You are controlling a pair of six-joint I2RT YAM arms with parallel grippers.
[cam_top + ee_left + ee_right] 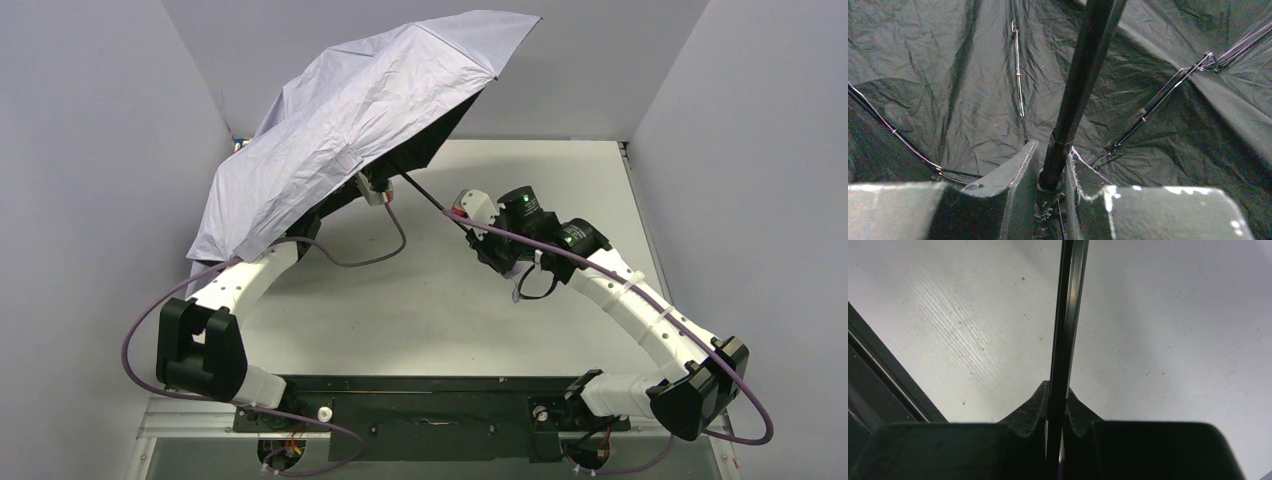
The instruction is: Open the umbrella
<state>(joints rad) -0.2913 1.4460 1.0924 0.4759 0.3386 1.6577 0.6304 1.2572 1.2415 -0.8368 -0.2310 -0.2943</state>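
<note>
Gripping the black shaft (1083, 75), left gripper (1053, 150) and right gripper (1056, 390) hold the umbrella (340, 120) spread wide; opening looks essentially complete.

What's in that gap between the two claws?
Just the thin black umbrella shaft, running from the left gripper to the right gripper; the top view shows it.

Pale lilac umbrella (330, 130), black underside (973, 100)
</note>
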